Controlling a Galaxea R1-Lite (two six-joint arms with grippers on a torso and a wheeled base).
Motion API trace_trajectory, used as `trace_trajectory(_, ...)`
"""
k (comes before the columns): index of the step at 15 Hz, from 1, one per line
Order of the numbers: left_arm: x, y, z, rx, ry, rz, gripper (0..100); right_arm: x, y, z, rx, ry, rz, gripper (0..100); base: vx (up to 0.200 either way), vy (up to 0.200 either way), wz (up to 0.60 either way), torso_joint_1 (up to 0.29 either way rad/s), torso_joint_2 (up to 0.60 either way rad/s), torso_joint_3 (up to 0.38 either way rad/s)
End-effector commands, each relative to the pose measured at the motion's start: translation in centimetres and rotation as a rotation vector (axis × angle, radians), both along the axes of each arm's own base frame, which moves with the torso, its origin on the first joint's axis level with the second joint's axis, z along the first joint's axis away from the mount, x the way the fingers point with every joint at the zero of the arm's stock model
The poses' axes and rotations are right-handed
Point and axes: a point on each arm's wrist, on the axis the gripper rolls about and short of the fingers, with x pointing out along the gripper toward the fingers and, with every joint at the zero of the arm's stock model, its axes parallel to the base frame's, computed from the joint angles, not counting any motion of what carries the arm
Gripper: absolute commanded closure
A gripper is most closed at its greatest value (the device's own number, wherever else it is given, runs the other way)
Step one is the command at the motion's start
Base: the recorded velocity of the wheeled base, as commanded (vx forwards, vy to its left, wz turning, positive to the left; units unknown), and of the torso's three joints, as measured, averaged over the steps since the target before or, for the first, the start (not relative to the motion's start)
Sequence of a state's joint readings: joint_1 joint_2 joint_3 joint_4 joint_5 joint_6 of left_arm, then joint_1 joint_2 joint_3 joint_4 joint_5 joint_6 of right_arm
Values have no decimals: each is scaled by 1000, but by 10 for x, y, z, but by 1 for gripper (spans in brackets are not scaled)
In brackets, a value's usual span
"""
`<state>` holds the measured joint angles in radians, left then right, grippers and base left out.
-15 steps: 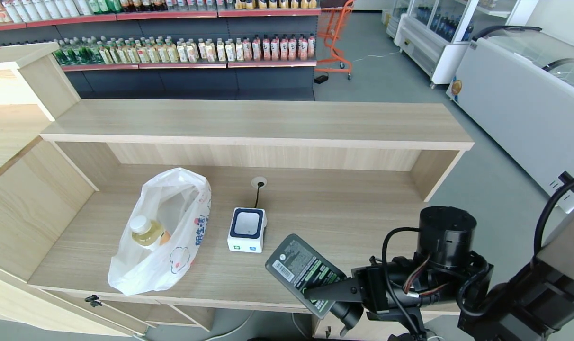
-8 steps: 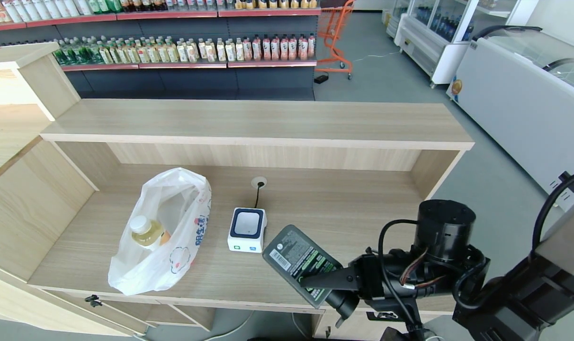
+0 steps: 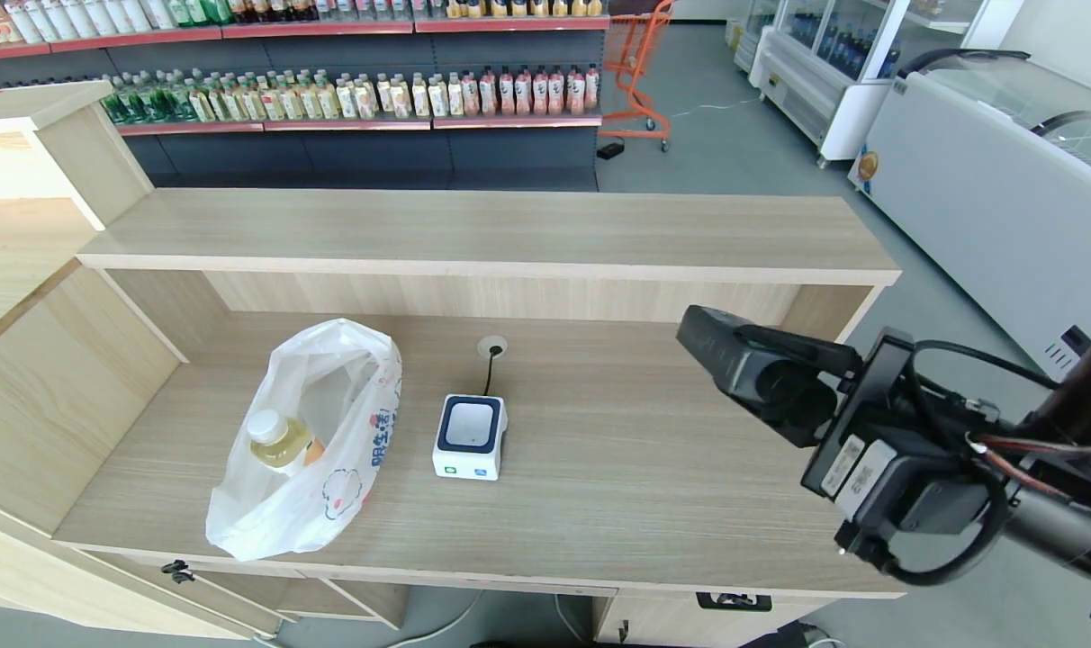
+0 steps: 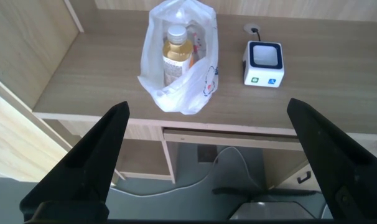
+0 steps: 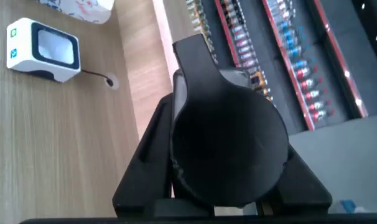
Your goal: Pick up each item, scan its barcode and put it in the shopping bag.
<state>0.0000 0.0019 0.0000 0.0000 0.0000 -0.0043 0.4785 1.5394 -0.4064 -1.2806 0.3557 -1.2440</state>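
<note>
At the pale wooden checkout counter (image 3: 644, 486), my right arm has swung up and off to the right within the last second, leaving the front edge. The white plastic shopping bag (image 3: 329, 468) stands unmoved at the left, a yellow-filled bottle (image 3: 275, 439) inside. The right gripper (image 3: 757, 371) stays clamped on the flat black bottle (image 5: 226, 137), now in the air and well apart from the small white box scanner (image 3: 469, 436), its barcode label turned out of my sight. I judge the scan still pending. The left gripper (image 4: 207, 106) hangs spread and empty before the counter.
</note>
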Motion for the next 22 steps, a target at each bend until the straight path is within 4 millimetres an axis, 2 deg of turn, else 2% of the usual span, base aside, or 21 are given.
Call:
trace_trajectory(1,0,0,0,0,0,2,0,1,-32,1,176,203,-115,100,0,0,0,0,0,0)
trace_trajectory(2,0,0,0,0,0,0,0,2,-31,-2,312,394,-100,100,0,0,0,0,0,0)
trace_trajectory(4,0,0,0,0,0,0,0,12,-29,2,546,629,-113,100,0,0,0,0,0,0)
trace_trajectory(6,0,0,0,0,0,0,0,36,-22,12,909,801,-182,100,0,0,0,0,0,0)
trace_trajectory(7,0,0,0,0,0,0,0,48,-7,12,1106,867,-223,100,0,0,0,0,0,0)
trace_trajectory(8,0,0,0,0,0,0,0,59,6,4,1234,943,-244,100,0,0,0,0,0,0)
trace_trajectory(9,0,0,0,0,0,0,0,69,10,-7,1305,994,-280,100,0,0,0,0,0,0)
trace_trajectory(10,0,0,0,0,0,0,0,76,16,-28,1361,1113,-347,100,0,0,0,0,0,0)
trace_trajectory(11,0,0,0,0,0,0,0,74,26,-30,1413,1214,-354,100,0,0,0,0,0,0)
trace_trajectory(14,0,0,0,0,0,0,0,76,42,-9,1507,1475,-348,100,0,0,0,0,0,0)
trace_trajectory(16,0,0,0,0,0,0,0,80,46,5,1518,1522,-299,100,0,0,0,0,0,0)
trace_trajectory(19,0,0,0,-2,0,0,0,69,58,21,1440,1609,-184,100,0,67,0,2,1,1)
trace_trajectory(22,0,0,0,-2,0,0,0,64,61,21,1408,1646,-175,100,0,200,0,-2,2,5)
